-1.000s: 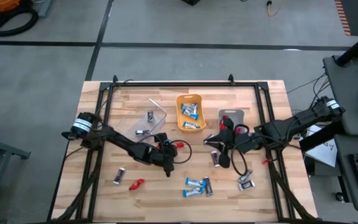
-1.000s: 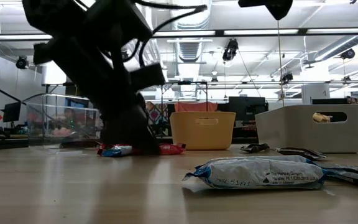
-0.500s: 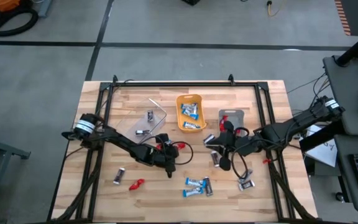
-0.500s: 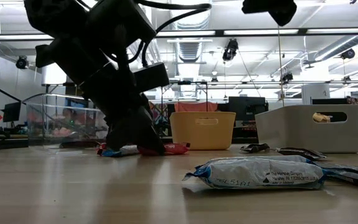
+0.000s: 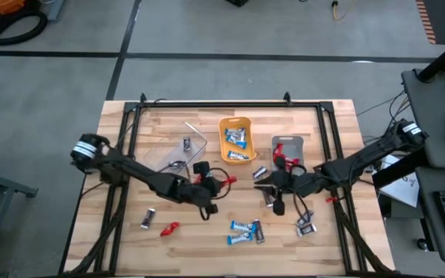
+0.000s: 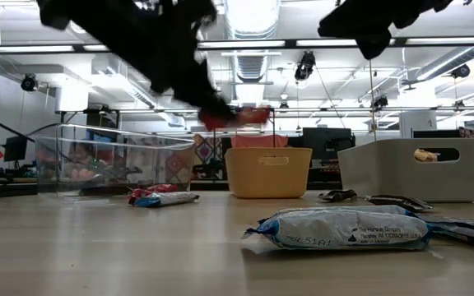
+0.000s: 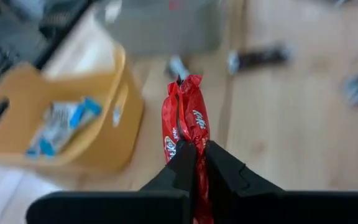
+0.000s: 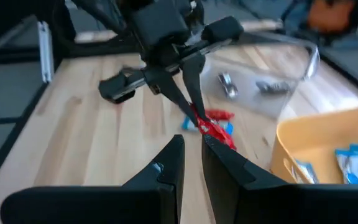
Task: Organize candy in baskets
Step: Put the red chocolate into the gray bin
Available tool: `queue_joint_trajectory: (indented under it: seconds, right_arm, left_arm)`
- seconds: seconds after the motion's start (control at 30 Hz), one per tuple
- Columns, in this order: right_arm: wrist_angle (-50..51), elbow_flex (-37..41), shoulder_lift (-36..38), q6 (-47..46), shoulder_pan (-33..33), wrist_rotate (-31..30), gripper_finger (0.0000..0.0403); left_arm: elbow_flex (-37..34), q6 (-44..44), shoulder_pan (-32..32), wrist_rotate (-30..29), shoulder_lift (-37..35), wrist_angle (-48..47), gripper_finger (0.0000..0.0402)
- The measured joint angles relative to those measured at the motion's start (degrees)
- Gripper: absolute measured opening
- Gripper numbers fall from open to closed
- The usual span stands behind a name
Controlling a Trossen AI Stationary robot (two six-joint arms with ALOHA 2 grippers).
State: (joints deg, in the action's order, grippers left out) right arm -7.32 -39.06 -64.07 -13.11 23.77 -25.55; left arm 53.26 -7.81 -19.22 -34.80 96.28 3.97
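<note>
My left gripper [image 5: 215, 183] hangs above the table's middle, shut on a red candy [image 7: 187, 115], near the orange basket [image 5: 236, 140]. The clear basket [image 5: 182, 147] stands to the left of the orange one and the grey basket [image 5: 288, 148] to its right. A red and a blue candy [image 6: 160, 197] lie on the table under the held one. My right gripper [image 8: 192, 146] hovers near the grey basket with a narrow gap and nothing between its fingers. Loose candy [image 5: 244, 230] lies near the front edge. My left gripper pinches the red candy's near half [image 7: 189, 142] between its two fingers. The wrapper lies along the fingers and its free end [image 7: 189, 84] sticks out past the tips. The fingers slant down from the table's left. The candy is lifted clear of the table.
A dark candy [image 5: 149, 218] and a red one [image 5: 170, 228] lie at the front left. More candy lies at the front right [image 5: 306, 226] and below my right gripper [image 5: 267, 198]. Blue-and-white candy [image 5: 238, 139] fills the orange basket; red candy [image 5: 281, 142] lies in the grey one.
My left gripper has risen from the table with the red candy, which now hangs clear, and has tipped less steeply; the red and blue candies below stayed put. My right gripper has come down somewhat.
</note>
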Motion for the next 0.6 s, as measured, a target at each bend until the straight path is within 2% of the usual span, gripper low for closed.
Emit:
queue_joint_trajectory:
  seconds: [0.27,0.43,0.6]
  right_arm:
    - [-24.4,7.5,-3.1,13.3,1.3,0.5,0.0050]
    - [-38.1,8.9,-9.0,20.0,2.6,0.7,0.0050]
    - [-49.2,7.8,-16.1,26.6,3.1,1.6,0.0050]
  left_arm:
    - [-2.9,11.8,-3.0,8.6,-4.5,22.3,0.0002]
    - [-6.0,16.1,-4.9,9.0,-4.6,33.1,0.0001]
    - [-11.1,15.9,-5.3,10.5,-4.4,46.3,0.0001]
